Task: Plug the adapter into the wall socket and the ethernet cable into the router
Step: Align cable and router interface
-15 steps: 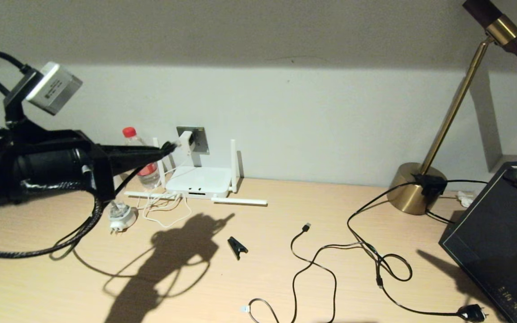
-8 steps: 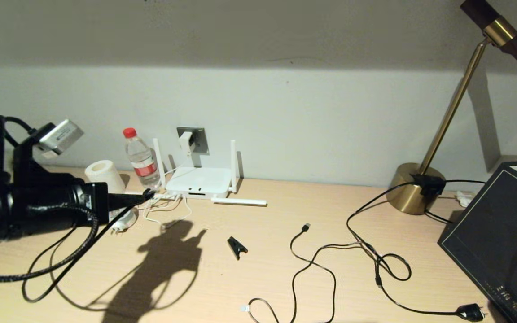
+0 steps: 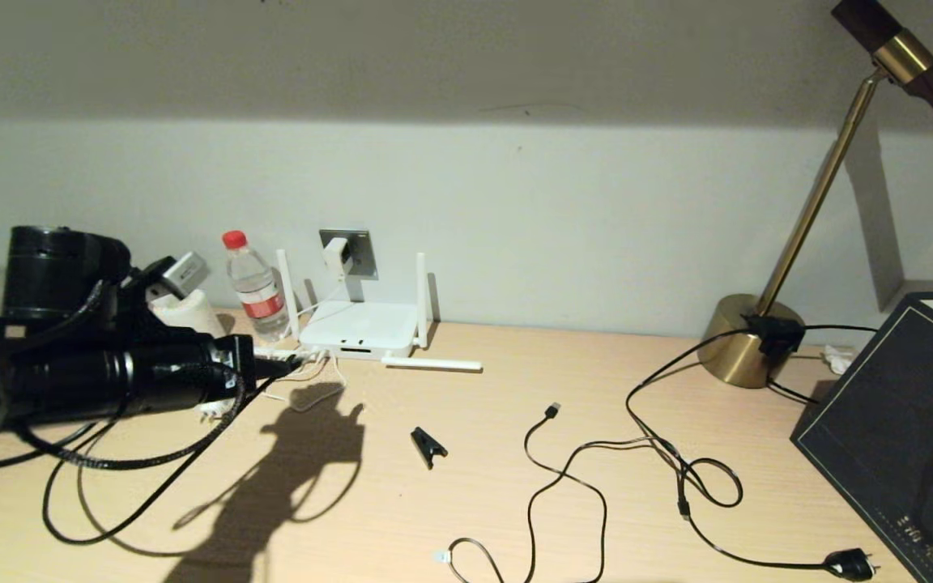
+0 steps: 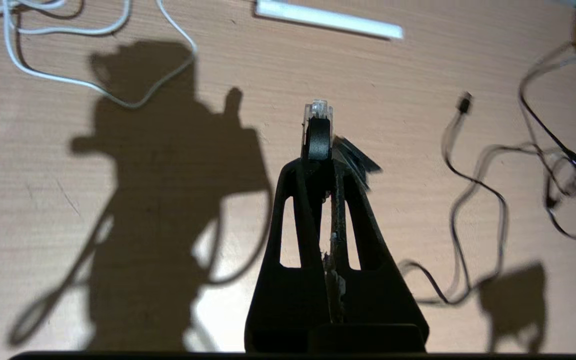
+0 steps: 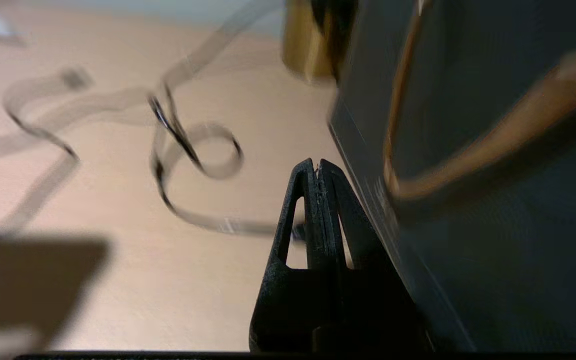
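Note:
The white adapter (image 3: 337,254) sits in the grey wall socket (image 3: 359,249) on the back wall. Its thin white cord (image 3: 304,387) drops to the desk. Below stands the white router (image 3: 359,327) with upright antennas. My left gripper (image 3: 292,364) hovers low just left of the router's front, shut on the ethernet cable (image 3: 110,506). In the left wrist view the clear connector (image 4: 316,108) sticks out past the left gripper (image 4: 320,165). My right gripper (image 5: 316,167) is shut on nothing beside a black box (image 5: 493,225) and does not show in the head view.
A water bottle (image 3: 254,287) and paper roll (image 3: 187,312) stand left of the router. A black clip (image 3: 428,445), a thin USB cable (image 3: 551,410) and a cord with a black mains plug (image 3: 851,564) lie mid-desk. A brass lamp base (image 3: 746,340) and black box (image 3: 888,421) fill the right.
My left arm dropped from the adapter at socket height to desk level, drew back left, then edged right toward the router. The ethernet cable stayed in its grip throughout.

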You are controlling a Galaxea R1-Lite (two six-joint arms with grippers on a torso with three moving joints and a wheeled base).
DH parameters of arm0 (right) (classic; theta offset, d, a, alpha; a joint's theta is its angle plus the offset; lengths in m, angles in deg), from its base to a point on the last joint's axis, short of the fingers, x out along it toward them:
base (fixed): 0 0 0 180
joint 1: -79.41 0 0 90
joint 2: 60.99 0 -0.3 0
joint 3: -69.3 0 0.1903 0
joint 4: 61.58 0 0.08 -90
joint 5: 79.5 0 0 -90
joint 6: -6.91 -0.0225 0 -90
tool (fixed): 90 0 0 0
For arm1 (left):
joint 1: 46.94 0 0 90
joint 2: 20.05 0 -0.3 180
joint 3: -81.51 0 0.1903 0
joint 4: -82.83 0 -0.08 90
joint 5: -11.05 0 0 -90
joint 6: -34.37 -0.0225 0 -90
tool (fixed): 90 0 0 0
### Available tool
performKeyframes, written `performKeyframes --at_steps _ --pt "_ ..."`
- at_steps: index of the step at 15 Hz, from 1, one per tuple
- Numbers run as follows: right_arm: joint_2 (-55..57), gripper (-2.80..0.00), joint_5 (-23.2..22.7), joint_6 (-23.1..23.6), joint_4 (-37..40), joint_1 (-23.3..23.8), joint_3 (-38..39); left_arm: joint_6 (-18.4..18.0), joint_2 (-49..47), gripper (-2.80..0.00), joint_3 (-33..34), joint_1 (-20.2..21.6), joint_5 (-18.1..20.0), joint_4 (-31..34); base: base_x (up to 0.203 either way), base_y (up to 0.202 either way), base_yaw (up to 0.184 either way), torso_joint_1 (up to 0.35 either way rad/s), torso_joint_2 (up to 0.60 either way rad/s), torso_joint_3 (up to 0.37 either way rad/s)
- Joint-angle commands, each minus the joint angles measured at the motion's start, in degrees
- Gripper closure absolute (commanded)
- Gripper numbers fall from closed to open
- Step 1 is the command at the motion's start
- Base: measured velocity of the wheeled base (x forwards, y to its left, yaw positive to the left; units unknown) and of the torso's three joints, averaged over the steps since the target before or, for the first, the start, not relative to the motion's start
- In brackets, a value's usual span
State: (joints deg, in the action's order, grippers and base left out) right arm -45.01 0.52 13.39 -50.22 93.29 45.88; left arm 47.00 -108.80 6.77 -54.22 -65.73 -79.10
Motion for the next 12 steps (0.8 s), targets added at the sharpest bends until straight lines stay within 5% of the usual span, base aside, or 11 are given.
performKeyframes --at_steps 1,4,6,9,12 --pt "0.06 0.00 1.60 0.95 7.97 -0.06 0.05 0.36 -5.51 0.00 1.94 -0.06 -3.15 -5.16 0.000 0.000 0.000 0.000 0.00 0.000" --pt "1.03 0.00 3.95 -5.38 13.34 -0.08 -1.99 -0.13 -9.28 0.00 5.40 -0.41 -7.89 -11.60 0.000 0.000 0.000 0.000 0.00 0.000" --pt "0.10 0.00 9.78 -2.47 11.81 -0.01 0.31 -0.11 -11.14 0.00 6.77 -0.41 -9.29 -15.22 0.000 0.000 0.000 0.000 0.00 0.000" --pt "0.03 0.00 7.51 -0.47 7.50 -0.73 1.96 -0.91 -11.82 0.00 8.12 -0.28 -9.46 -18.34 0.000 0.000 0.000 0.000 0.00 0.000" --pt "-0.64 0.00 7.59 -1.32 7.45 -13.64 1.91 -3.41 -14.81 0.00 7.66 -0.45 -9.43 -19.52 0.000 0.000 0.000 0.000 0.00 0.000"
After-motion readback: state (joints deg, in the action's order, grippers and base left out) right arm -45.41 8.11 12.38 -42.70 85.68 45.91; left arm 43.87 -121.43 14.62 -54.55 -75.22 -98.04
